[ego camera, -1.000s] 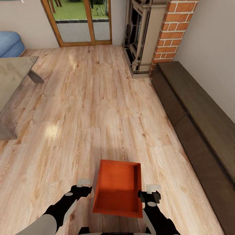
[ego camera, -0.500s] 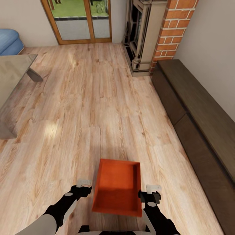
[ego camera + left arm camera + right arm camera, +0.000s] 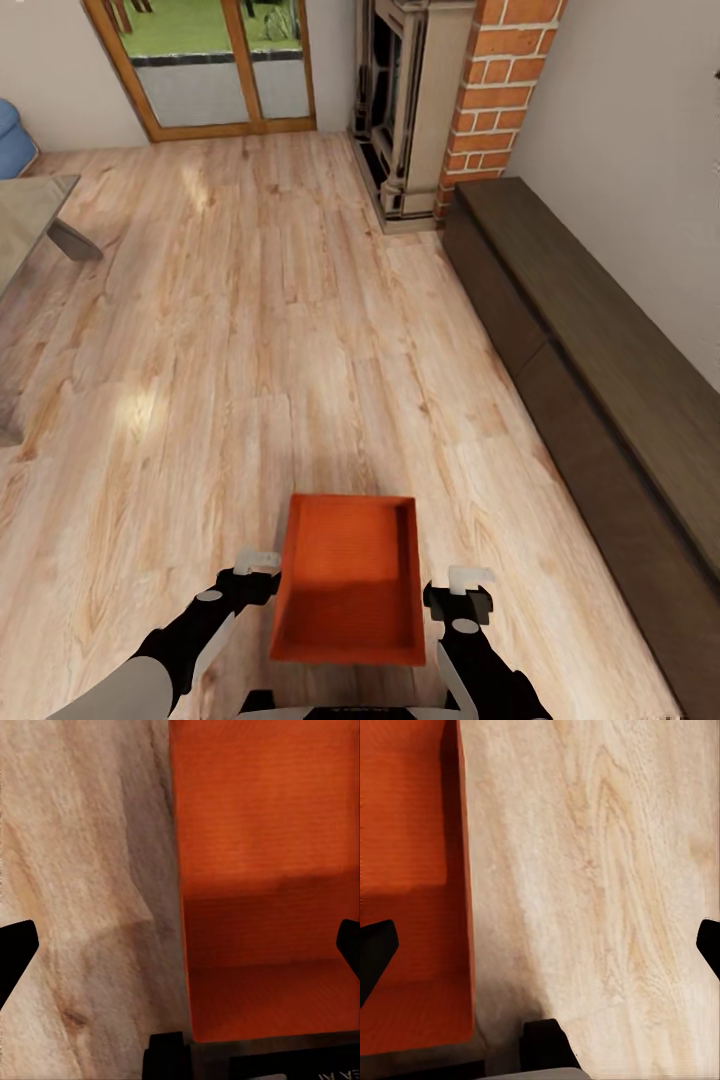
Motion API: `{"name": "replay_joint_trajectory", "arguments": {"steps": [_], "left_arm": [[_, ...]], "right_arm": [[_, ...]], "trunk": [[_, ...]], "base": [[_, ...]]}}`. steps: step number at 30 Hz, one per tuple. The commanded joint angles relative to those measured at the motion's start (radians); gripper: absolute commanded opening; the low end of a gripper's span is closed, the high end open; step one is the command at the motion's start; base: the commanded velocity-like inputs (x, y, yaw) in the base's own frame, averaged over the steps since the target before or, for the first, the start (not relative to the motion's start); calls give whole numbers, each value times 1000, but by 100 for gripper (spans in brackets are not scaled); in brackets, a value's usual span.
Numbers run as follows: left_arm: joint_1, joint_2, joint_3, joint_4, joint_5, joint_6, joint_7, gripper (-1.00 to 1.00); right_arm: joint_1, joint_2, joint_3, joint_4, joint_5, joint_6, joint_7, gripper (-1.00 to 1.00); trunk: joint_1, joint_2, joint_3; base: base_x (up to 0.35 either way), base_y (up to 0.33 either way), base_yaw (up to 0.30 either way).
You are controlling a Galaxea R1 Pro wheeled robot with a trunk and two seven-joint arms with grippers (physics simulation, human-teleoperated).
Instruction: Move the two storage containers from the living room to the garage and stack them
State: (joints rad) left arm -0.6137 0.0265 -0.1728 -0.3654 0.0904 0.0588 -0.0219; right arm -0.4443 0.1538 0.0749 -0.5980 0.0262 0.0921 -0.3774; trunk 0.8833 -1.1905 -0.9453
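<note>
I'm at the start: one storage container (image 3: 350,580) sits on the living room wood-plank floor (image 3: 250,330) between my left hand (image 3: 256,562) and right hand (image 3: 468,578), both spread wide and empty; hauling and garage stacking remain.

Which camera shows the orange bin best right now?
The head view: the whole orange bin shows there, between the left gripper and right gripper over the wood floor. Each wrist view shows just part of its wall and ribbed bottom.
</note>
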Motion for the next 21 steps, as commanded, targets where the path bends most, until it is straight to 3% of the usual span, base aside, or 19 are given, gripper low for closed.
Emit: {"name": "replay_joint_trajectory", "arguments": {"steps": [1, 11, 21], "left_arm": [[0, 1, -5, -2, 9, 6, -2, 100], [0, 1, -5, -1, 9, 6, 1, 100], [1, 1, -11, 0, 3, 0, 8, 100]], "right_arm": [[0, 0, 4, -2, 3, 10, -7, 100], [0, 0, 6, -2, 3, 9, -8, 100], [0, 0, 5, -1, 3, 9, -7, 100]], "trunk": [[0, 0, -1], [0, 0, -1], [0, 0, -13]], "base": [[-139, 203, -49], [-114, 168, -11], [130, 9, 0]]}}
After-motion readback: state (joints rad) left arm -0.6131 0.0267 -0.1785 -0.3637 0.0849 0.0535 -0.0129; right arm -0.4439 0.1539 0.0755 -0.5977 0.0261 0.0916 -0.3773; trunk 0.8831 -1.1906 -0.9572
